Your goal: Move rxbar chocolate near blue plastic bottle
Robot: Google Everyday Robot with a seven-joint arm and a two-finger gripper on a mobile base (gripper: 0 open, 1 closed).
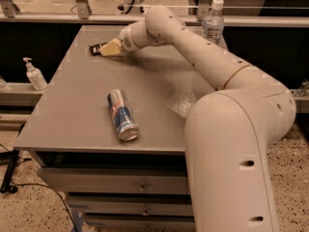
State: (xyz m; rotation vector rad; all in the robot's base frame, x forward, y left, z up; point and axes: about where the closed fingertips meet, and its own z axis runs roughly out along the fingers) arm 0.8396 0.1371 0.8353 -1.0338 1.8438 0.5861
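Observation:
The rxbar chocolate (96, 48), a small black bar, lies at the far left of the grey table (72, 110). My gripper (107, 48) reaches across the table to it and its tan fingers are closing on the bar's right end, low at the table top. The blue plastic bottle (212, 23), clear with a white cap, stands upright at the far right corner of the table, well to the right of the bar and partly behind my arm.
A blue-and-silver drink can (123, 115) lies on its side near the table's front middle. A white pump dispenser (34, 75) stands on a ledge left of the table. My arm (227, 76) covers the table's right side. Drawers sit below the front edge.

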